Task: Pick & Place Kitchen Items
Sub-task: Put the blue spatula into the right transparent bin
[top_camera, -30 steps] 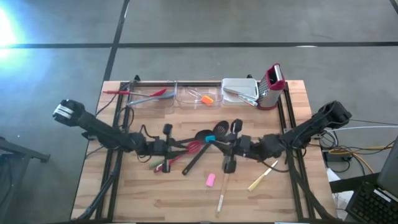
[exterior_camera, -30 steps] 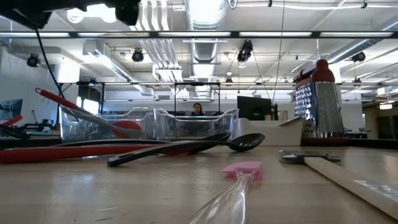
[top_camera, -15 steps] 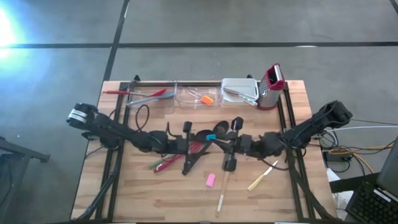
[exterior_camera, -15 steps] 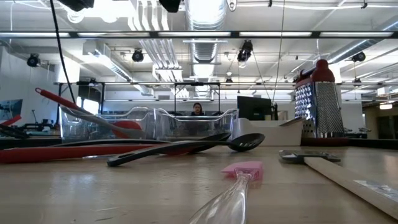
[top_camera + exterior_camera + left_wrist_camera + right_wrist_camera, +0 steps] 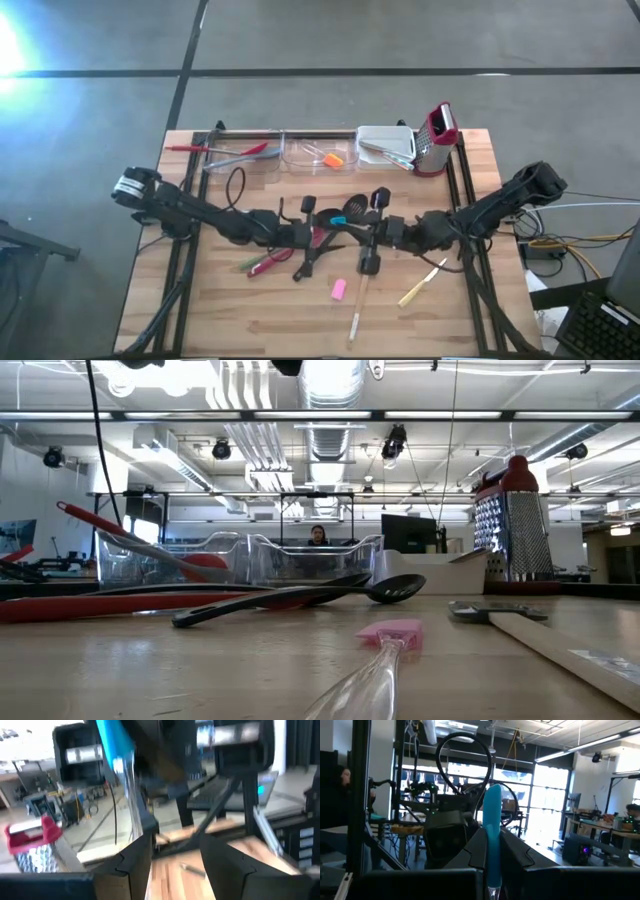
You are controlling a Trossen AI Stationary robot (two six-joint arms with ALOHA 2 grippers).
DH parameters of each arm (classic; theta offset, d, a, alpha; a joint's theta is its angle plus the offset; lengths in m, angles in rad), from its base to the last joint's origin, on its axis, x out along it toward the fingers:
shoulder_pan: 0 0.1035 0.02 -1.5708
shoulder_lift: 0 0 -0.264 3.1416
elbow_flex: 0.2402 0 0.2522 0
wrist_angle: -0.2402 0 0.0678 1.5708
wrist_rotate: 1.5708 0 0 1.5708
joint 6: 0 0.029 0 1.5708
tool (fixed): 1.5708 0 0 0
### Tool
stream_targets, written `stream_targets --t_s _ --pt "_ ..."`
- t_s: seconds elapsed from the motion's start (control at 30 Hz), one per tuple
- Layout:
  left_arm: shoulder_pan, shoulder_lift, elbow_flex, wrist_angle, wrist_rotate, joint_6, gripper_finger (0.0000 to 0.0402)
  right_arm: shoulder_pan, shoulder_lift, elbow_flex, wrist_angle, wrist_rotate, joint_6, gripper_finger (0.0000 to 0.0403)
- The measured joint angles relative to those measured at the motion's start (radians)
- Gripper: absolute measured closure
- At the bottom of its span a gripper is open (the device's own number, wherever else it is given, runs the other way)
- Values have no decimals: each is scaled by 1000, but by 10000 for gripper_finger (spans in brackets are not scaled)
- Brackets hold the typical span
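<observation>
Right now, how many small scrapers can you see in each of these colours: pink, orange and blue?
pink scraper: 1
orange scraper: 1
blue scraper: 1, held in the right hand
Total: 3

The grater (image 5: 436, 140) stands at the table's (image 5: 200, 310) far right corner, with three tubs (image 5: 318, 152) in a row to its left. Loose utensils (image 5: 345, 300) lie mid-table and nearer the front edge, between the two arms.

Overhead camera looks straight down on the whole counter (image 5: 200, 310). Low camera sits at counter level, facing the room. Both share the grater (image 5: 437, 135), at 1 o'clock overhead.
</observation>
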Motion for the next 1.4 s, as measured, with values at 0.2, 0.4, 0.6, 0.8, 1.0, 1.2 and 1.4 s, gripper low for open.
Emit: stream_targets --t_s 0.2,0.4,0.6,0.8,1.0,1.2,1.4 --pt "-2 -57 0 -183 -17 0 227 2 -61 1 -102 -15 52 385" --pt "11 -76 0 -196 -45 -2 227 2 -72 1 -119 -30 77 385" --pt "33 -42 -1 -106 -32 -11 228 0 -55 1 -97 -45 60 385" --pt "44 -29 15 -88 57 -45 227 -2 -55 1 -91 -42 42 385" --pt "53 -16 58 -84 64 -45 232 -8 -49 1 -77 -41 42 385" --pt "59 31 89 -89 68 -53 250 -9 -50 1 -57 -41 27 385" --pt "61 49 106 -89 68 -53 311 -10 -49 1 -57 -41 25 385"
